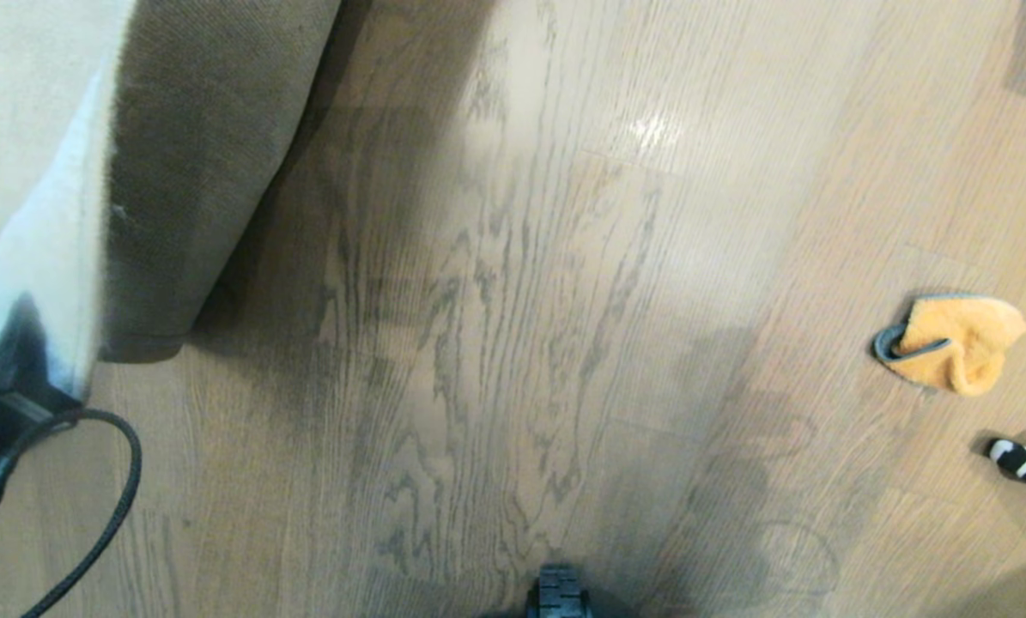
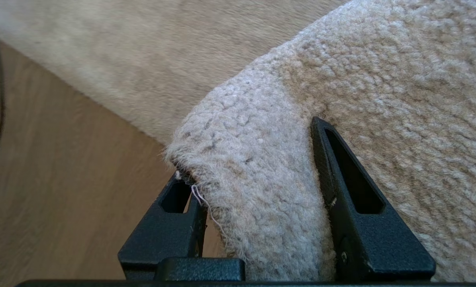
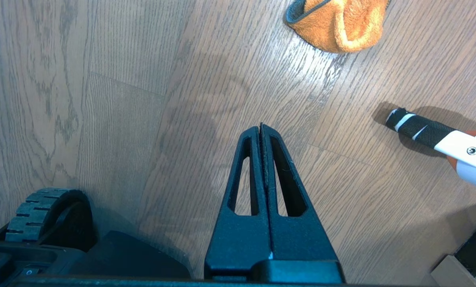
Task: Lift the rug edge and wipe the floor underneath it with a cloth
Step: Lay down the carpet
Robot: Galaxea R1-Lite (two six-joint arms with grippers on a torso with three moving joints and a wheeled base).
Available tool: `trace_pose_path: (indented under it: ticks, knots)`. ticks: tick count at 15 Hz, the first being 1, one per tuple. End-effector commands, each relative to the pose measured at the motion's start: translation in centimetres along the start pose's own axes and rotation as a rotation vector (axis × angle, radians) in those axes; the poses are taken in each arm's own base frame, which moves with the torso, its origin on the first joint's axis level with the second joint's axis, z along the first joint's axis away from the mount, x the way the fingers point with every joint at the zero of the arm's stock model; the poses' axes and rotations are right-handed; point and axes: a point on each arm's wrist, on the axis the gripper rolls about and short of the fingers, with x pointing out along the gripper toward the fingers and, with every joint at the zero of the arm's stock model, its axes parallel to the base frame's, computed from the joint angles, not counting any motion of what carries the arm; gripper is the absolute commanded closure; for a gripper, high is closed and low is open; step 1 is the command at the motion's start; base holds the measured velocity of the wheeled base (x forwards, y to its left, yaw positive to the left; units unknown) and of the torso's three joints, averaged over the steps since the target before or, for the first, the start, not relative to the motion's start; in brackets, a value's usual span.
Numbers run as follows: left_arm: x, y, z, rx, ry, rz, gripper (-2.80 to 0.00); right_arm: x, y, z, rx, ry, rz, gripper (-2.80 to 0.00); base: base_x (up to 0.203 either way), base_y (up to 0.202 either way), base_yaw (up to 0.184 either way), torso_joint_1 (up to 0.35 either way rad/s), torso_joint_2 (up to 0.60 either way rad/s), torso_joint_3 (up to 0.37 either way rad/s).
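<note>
- Grey-brown wooden plank floor (image 1: 513, 300) lies bared beside the pale grey short-pile rug (image 1: 40, 172), its tan backing upturned; the orange microfibre cloth (image 1: 955, 342) sits well apart.
- Left gripper (image 2: 253, 175) clamps the rug edge; keep it raised.
- Right gripper (image 3: 261, 129), fingers pressed together, should fetch the cloth.

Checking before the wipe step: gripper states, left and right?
Left gripper: shut on the rug, its edge lifted off the floor.
Right gripper: shut, empty; the cloth lies apart from it.
</note>
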Motion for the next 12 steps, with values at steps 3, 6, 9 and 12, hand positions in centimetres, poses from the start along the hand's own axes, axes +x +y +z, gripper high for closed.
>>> trace_pose_path:
  ticks: [3,6,9,12]
  knots:
    - [-0.9,0.8,1.5,-0.063,-0.092,0.065,-2.8,0.0,0.0,0.0,0.0,0.001,0.001,0.0,0.0,0.0,0.0,0.0,0.0,0.0]
    - [-1.9,1.5,2.3,-0.098,-0.132,0.067,-2.8,0.0,0.0,0.0,0.0,0.001,0.001,0.0,0.0,0.0,0.0,0.0,0.0,0.0]
    - [-2.5,1.8,2.2,-0.09,-0.104,0.05,-2.8,0.0,0.0,0.0,0.0,0.001,0.001,0.0,0.0,0.0,0.0,0.0,0.0,0.0]
    - [-3.4,1.8,2.2,-0.082,-0.075,-0.005,-2.8,0.0,0.0,0.0,0.0,0.001,0.001,0.0,0.0,0.0,0.0,0.0,0.0,0.0]
